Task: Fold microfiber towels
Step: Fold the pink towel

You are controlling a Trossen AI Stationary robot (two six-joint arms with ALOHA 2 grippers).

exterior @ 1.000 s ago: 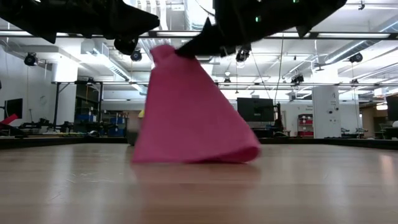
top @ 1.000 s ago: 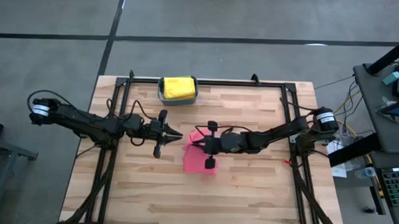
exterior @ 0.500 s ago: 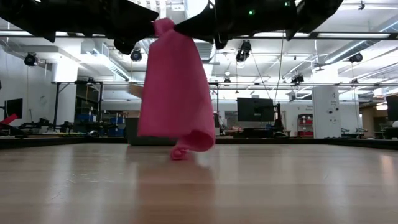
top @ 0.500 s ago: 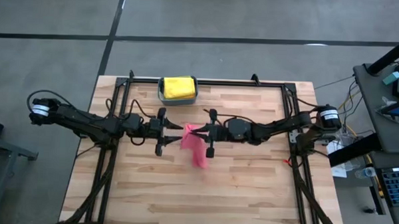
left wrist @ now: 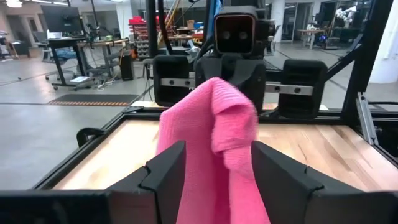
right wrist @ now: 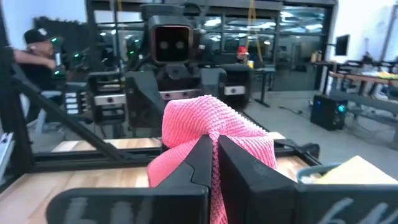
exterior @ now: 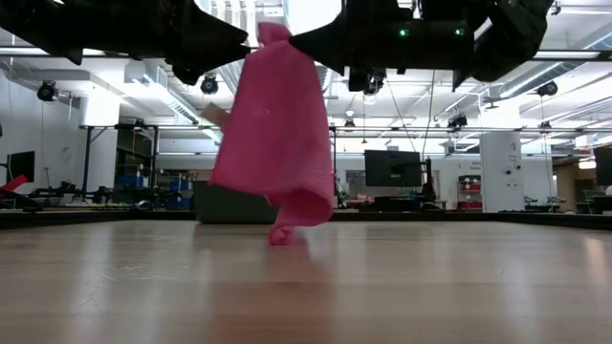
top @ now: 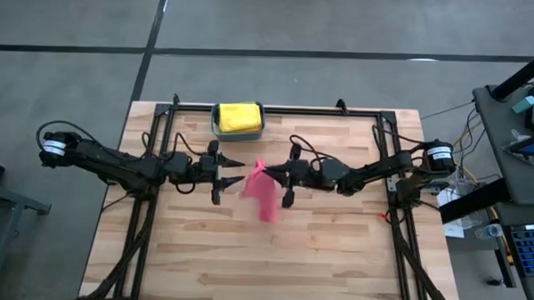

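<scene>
A pink microfiber towel [top: 260, 192] hangs in mid-air over the middle of the table, bunched at its top, with my right gripper [top: 268, 172] shut on it. My left gripper [top: 236, 170] stands open and level just left of the towel's top. In the left wrist view its fingers [left wrist: 166, 167] stand to either side of the pink cloth [left wrist: 214, 143], with no touch showing. A yellow towel [top: 238, 116] lies in the teal bin [top: 216, 123] at the far edge. The other towels are out of view. My right gripper pinches the towel's bunched top [right wrist: 205, 115] between its two fingers, several layers gathered together. The fingers come in about level from the table's right. The towel hangs slack below them in a narrow drape. I cannot tell whether its curled lower end [exterior: 283, 234] touches the tabletop.
The teal bin stands against the black frame rail [top: 304, 110] at the far edge. Black frame legs [top: 140, 226] run down both sides of the wooden tabletop. Bare wood [top: 272, 266] lies toward the near edge. A person [right wrist: 37, 46] shows in the room beyond the table.
My left gripper has opened beside the towel's top. My right gripper has swung toward the far edge and turned level, taking the towel's top with it. The towel, which stood spread in a wide cone on the table, now hangs narrow with its lower end curled.
</scene>
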